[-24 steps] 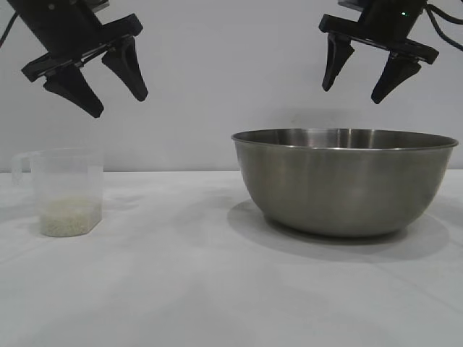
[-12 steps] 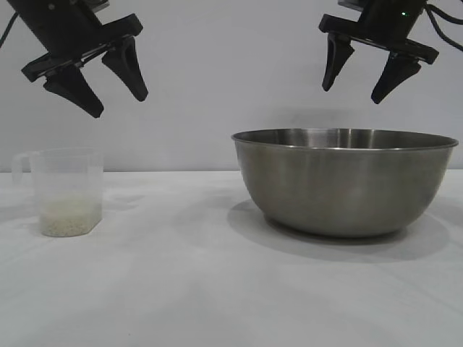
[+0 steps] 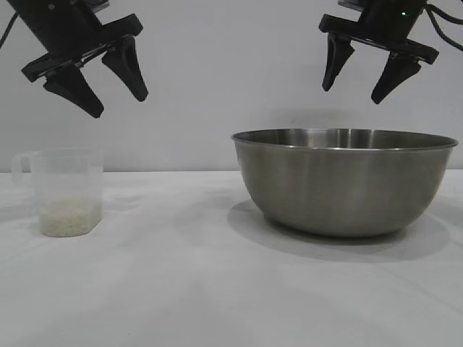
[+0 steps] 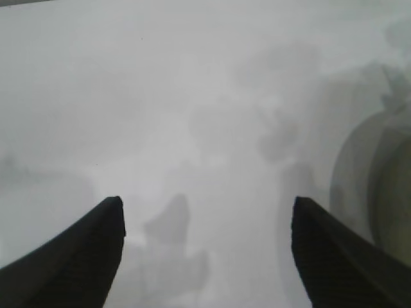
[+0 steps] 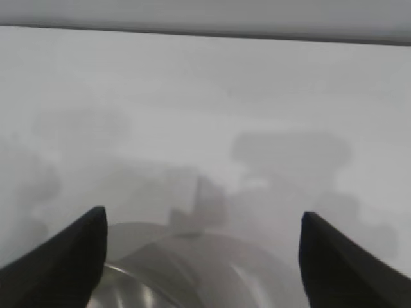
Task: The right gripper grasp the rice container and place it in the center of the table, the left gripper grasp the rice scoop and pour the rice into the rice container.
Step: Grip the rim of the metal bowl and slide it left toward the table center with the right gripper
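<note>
We see a white table (image 3: 188, 289) with a steel bowl (image 3: 343, 181) as our landmark, standing right of the middle. Well to the bowl's left stands a clear plastic scoop (image 3: 69, 191), upright, with a shallow layer of rice (image 3: 70, 217) at its bottom. The left gripper (image 3: 108, 90) hangs above the scoop, fingers spread wide and holding nothing. The right gripper (image 3: 354, 90) hangs above the bowl, clear of its rim, fingers also wide and empty.
</note>
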### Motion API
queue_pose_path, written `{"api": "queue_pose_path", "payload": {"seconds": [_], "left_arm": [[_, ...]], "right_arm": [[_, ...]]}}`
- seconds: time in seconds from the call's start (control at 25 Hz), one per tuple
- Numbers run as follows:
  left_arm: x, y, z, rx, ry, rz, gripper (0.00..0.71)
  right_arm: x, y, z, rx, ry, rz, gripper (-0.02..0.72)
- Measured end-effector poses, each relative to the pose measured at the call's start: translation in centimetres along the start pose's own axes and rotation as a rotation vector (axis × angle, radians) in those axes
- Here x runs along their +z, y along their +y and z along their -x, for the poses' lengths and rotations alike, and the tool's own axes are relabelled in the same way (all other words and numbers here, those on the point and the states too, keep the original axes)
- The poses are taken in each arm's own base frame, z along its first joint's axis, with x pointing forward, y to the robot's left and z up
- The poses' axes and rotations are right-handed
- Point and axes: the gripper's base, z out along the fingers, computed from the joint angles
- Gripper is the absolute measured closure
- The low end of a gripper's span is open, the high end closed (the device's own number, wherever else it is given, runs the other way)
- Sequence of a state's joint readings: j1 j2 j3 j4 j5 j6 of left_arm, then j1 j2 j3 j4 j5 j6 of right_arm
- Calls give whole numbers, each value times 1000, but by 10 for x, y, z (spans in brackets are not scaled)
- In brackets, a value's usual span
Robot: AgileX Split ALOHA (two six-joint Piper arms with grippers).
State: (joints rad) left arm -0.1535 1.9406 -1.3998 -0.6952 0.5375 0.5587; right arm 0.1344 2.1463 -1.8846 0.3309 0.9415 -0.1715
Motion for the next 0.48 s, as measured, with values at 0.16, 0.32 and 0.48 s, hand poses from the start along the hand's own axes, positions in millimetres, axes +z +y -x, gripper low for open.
{"api": "queue_pose_path", "payload": {"seconds": [0.16, 0.32, 0.48], "left_arm": [[0, 0, 0, 0, 0, 0, 230], [0, 0, 0, 0, 1, -1, 230], [0, 0, 0, 0, 1, -1, 230]], "right_arm": [[-4, -2, -5, -37, 67, -37, 274], [-22, 0, -9, -65, 138, -56, 331], [-31, 1, -17, -74, 223, -61, 357]]}}
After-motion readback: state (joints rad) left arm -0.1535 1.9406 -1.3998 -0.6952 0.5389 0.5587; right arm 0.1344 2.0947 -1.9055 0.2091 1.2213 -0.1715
